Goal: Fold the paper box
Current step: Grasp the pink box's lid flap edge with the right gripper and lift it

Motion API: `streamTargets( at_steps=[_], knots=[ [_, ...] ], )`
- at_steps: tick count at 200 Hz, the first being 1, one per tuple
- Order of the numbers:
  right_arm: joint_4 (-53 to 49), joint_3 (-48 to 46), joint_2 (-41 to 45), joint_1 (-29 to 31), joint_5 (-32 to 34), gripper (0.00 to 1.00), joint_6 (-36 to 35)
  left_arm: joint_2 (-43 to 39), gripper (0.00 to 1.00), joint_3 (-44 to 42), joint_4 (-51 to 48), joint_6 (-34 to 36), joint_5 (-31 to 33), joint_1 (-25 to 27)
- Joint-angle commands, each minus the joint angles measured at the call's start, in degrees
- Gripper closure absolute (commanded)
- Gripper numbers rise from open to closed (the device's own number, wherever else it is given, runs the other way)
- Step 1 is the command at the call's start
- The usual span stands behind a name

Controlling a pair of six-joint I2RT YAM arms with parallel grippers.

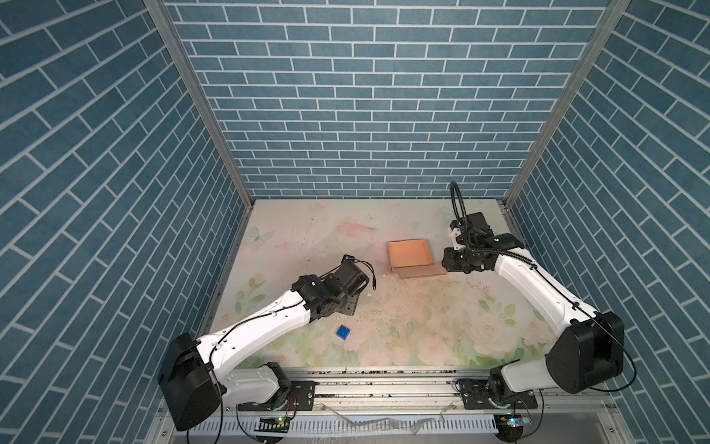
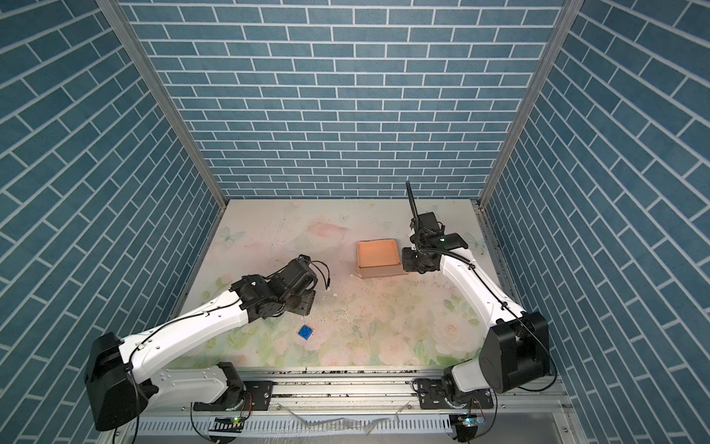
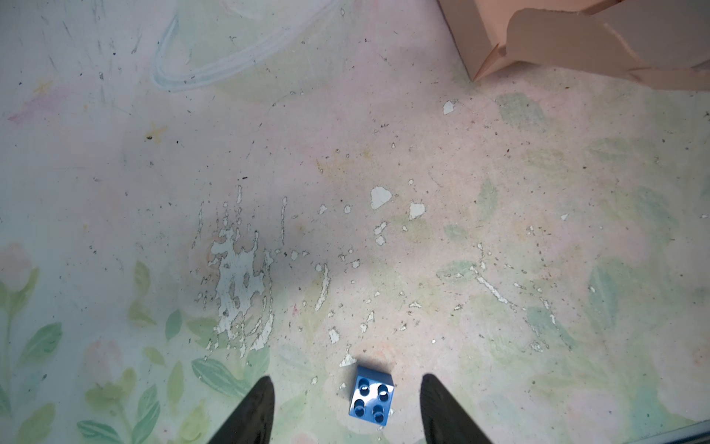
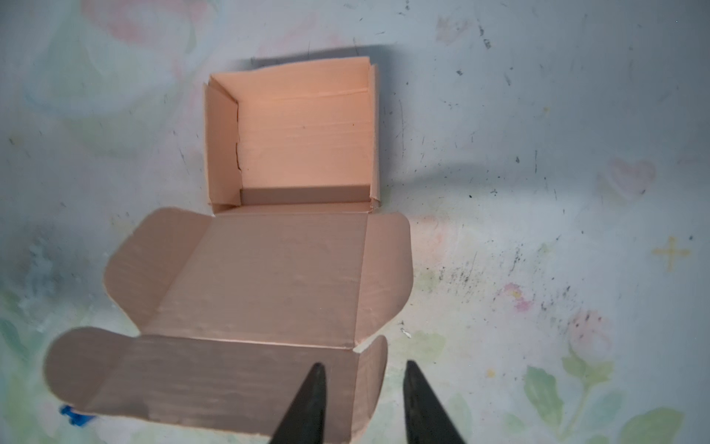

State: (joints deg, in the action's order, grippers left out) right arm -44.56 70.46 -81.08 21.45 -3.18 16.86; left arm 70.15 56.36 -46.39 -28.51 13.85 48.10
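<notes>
Paper box walls up, lid open: the right hand, parted and empty, should next grasp the lid flap; left hand open, empty.

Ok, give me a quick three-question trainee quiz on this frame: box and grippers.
1. True or false: the paper box has its lid shut over the tray.
2. Pick one: the small thing lying near the left gripper is A) a blue brick, B) a red ball, C) a coin.
3. Fill in: the right gripper, at the lid's end flap, has its jaws ____.
Key: 1 false, the lid lies folded open; 2 A; 3 open.
</notes>
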Motion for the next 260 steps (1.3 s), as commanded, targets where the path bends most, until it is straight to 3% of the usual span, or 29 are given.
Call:
streamTargets(
  at_steps=[1, 38, 94, 103, 118, 163, 194, 260],
  knots=[
    [-0.2, -0.7, 5.2, 0.0, 3.5, 0.52, 3.8, -1.6, 0.37, -1.4, -1.8, -0.7, 0.6, -0.7],
    [2.9, -8.4, 16.7, 1.8, 3.6, 0.41, 17.5, -1.0, 0.37, -1.3, -1.0, -0.7, 0.5, -0.8],
    [7.3, -12.1, 23.7, 12.8, 8.4, 0.38, 34.9, -0.5, 0.36, -1.9, 1.7, -0.9, -1.0, -0.8],
    [9.3, -13.9, 24.5, 15.4, 9.5, 0.33, 38.7, -0.7, 0.36, -2.1, 1.8, -0.9, -1.1, -0.8],
    [11.6, -16.2, 25.6, 20.1, 13.7, 0.33, 46.5, -1.0, 0.36, -2.4, 1.8, -0.8, -1.1, -0.8],
    [10.8, -16.7, 22.4, 30.6, 21.4, 0.31, 66.4, -2.7, 0.35, -3.2, 2.1, -0.4, -0.6, -0.8],
    [13.4, -17.3, 20.9, 35.1, 25.0, 0.31, 73.1, -3.5, 0.35, -3.8, 3.0, 0.1, -0.8, -0.8],
    [15.6, -18.1, 14.9, 35.5, 25.9, 0.31, 86.3, -4.3, 0.35, -4.5, 3.4, 1.0, -1.5, -0.9]
  ],
)
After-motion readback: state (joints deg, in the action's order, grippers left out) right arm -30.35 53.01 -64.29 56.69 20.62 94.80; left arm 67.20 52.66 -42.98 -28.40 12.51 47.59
